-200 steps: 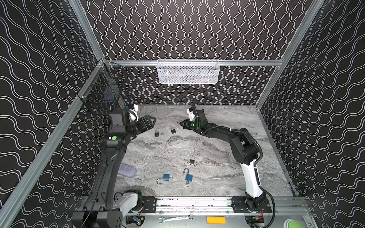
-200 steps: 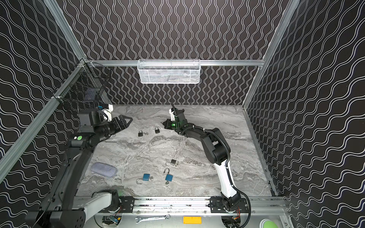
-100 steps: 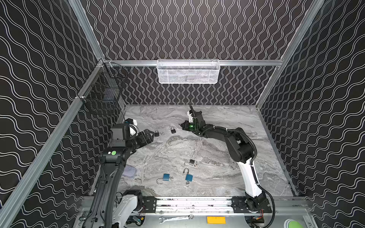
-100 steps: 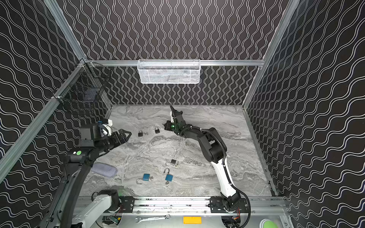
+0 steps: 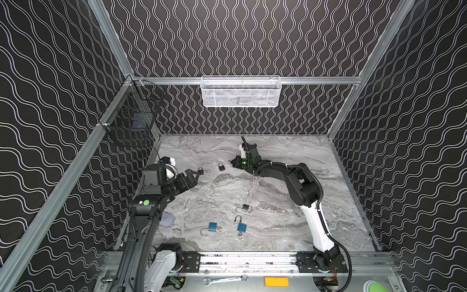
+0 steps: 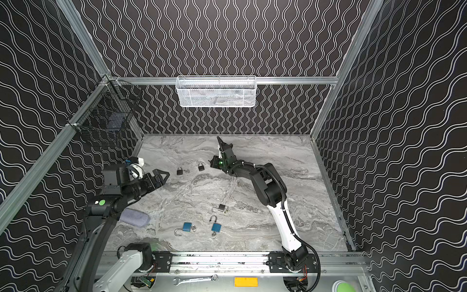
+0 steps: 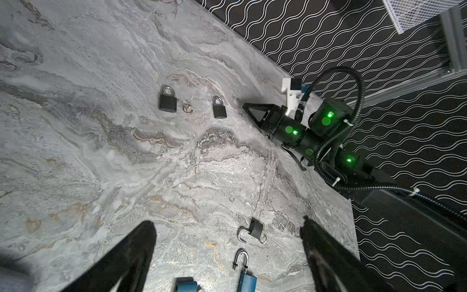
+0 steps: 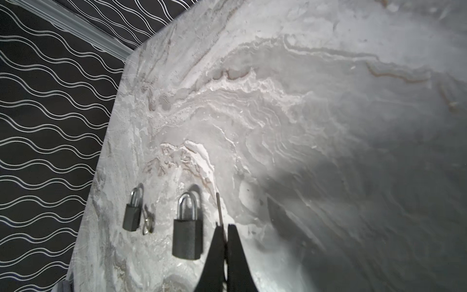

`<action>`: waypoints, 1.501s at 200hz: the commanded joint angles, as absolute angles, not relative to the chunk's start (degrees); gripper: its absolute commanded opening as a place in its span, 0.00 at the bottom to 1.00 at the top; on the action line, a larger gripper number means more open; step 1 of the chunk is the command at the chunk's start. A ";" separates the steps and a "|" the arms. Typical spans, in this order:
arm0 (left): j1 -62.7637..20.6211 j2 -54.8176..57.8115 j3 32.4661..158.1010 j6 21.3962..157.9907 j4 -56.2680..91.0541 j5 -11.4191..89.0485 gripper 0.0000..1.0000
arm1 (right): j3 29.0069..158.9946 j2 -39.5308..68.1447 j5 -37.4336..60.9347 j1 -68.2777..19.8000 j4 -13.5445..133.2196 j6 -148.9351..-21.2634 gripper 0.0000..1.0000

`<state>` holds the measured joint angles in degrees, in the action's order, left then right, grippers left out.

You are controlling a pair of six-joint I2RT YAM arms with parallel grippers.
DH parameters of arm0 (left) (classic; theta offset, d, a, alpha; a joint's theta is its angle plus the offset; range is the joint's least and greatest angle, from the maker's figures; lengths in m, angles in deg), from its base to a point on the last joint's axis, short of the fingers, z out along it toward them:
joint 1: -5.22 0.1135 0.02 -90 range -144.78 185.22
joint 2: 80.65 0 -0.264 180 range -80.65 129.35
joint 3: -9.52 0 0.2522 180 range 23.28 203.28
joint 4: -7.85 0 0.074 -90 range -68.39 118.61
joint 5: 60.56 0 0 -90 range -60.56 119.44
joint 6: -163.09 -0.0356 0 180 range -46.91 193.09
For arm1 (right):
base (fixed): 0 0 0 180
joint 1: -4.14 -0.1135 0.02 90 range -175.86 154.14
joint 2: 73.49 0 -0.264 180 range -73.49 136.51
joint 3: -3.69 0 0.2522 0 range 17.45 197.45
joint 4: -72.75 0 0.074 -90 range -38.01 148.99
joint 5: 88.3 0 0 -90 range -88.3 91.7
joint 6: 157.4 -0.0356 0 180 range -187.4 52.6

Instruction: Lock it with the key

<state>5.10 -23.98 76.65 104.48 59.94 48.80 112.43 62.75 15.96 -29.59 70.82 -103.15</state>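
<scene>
Key (image 8: 219, 209) sat clenched between the tight-closed tips of the right gripper (image 8: 225, 227), its thin shaft jutting out just beside, but apart from, a closed black padlock (image 8: 187, 232) on the marble table (image 5: 278, 227). In both top views that lock lay toward 11 o'clock on the table, the gripper at its 3 o'clock. A second black padlock (image 8: 132, 215), also closed, lay at its 9 o'clock, a key ring (image 8: 147, 223) just beside it. The left gripper (image 7: 226, 221) hung released and empty over the table's 9 o'clock side, jaws spread wide. Toward 6 o'clock lay a blue padlock (image 5: 213, 226) and, at its 3 o'clock, another blue padlock (image 5: 241, 227); a grey padlock (image 5: 245, 207) lay at 12 o'clock of that one, all 3 with shackles open
</scene>
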 commanded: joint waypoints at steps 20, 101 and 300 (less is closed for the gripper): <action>5.18 -24.53 77.10 103.37 58.71 47.05 0.95 | 114.44 64.04 15.58 -29.98 70.52 -104.36 0.00; 5.14 -29.89 73.87 106.96 56.33 43.41 0.96 | 116.40 65.39 15.14 -30.75 69.60 -105.45 0.11; 5.13 -30.85 68.09 107.72 58.67 40.88 0.99 | 100.51 46.62 8.68 -30.75 60.37 -101.55 0.80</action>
